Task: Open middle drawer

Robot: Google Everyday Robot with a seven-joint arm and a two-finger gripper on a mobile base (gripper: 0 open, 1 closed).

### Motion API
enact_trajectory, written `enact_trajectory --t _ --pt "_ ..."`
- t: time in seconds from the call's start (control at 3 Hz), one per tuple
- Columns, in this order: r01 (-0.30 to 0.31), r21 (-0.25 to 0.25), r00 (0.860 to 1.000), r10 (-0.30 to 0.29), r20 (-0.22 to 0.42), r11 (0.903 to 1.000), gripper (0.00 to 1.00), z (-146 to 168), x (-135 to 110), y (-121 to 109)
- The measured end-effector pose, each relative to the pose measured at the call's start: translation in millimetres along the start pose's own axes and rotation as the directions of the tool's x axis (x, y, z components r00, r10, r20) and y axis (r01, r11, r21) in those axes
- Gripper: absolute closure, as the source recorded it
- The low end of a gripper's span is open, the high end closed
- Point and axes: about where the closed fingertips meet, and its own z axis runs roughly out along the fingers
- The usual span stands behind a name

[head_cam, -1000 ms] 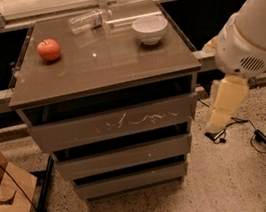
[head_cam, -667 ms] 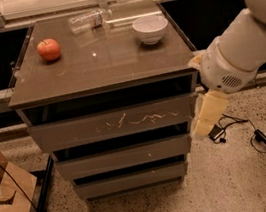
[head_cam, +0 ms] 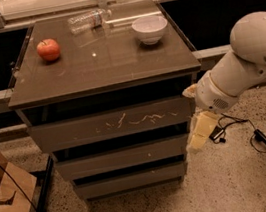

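Gripper [head_cam: 200, 132] swung left and down to middle drawer [head_cam: 121, 158] right end; it's open. Still approaching; next: catch edge, pull.

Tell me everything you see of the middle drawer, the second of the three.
The middle drawer is a wide, flat, grey-brown front, plain, with no handle and no scratches. It looks pushed in, between the scratched front above and the lowest front below. The gripper hangs by its right end; contact cannot be told.
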Motion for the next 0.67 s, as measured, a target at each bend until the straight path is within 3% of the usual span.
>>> enact_trajectory --t 0.33,0.67 --pt "-0.022 -0.003 0.999 0.022 -0.024 0.9998 0.0 7 1 1" --pt "-0.057 -0.042 0.998 0.056 -0.04 0.9975 0.0 57 10 1"
